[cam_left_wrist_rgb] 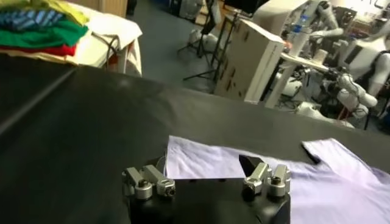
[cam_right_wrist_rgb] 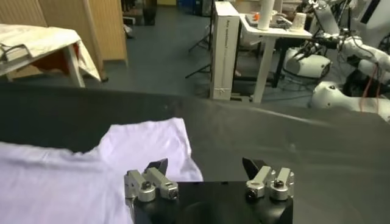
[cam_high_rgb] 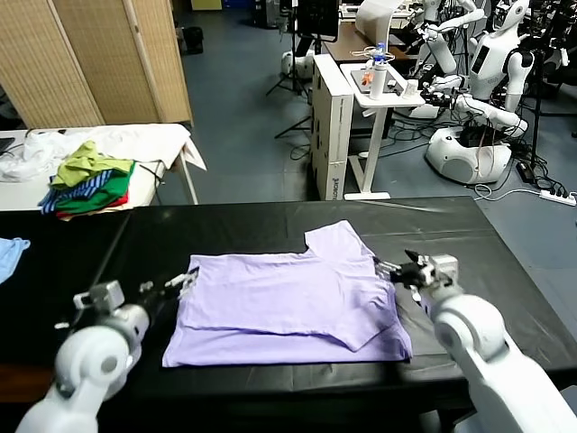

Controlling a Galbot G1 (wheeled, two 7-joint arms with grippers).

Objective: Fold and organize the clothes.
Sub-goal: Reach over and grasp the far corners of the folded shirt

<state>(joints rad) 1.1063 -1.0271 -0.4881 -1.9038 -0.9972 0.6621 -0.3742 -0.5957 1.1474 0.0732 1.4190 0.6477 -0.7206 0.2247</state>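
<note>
A light lavender T-shirt (cam_high_rgb: 288, 302) lies partly folded on the black table (cam_high_rgb: 81, 244), with one sleeve (cam_high_rgb: 338, 239) pointing to the far side. My left gripper (cam_high_rgb: 185, 280) hovers open at the shirt's left edge, nothing between its fingers. In the left wrist view the left gripper (cam_left_wrist_rgb: 204, 164) sits just short of the shirt's far left corner (cam_left_wrist_rgb: 207, 161). My right gripper (cam_high_rgb: 397, 268) stands open at the shirt's right edge. The right wrist view shows the right gripper (cam_right_wrist_rgb: 204, 165) with one fingertip (cam_right_wrist_rgb: 157, 165) over the shirt (cam_right_wrist_rgb: 61, 176) and the other over bare table.
A pile of green, yellow-green, striped and red garments (cam_high_rgb: 90, 185) lies on a white-covered table at the back left. A small light blue cloth (cam_high_rgb: 11, 253) sits at the black table's left edge. Behind the table stand a white desk (cam_high_rgb: 361, 99) and other robots (cam_high_rgb: 478, 108).
</note>
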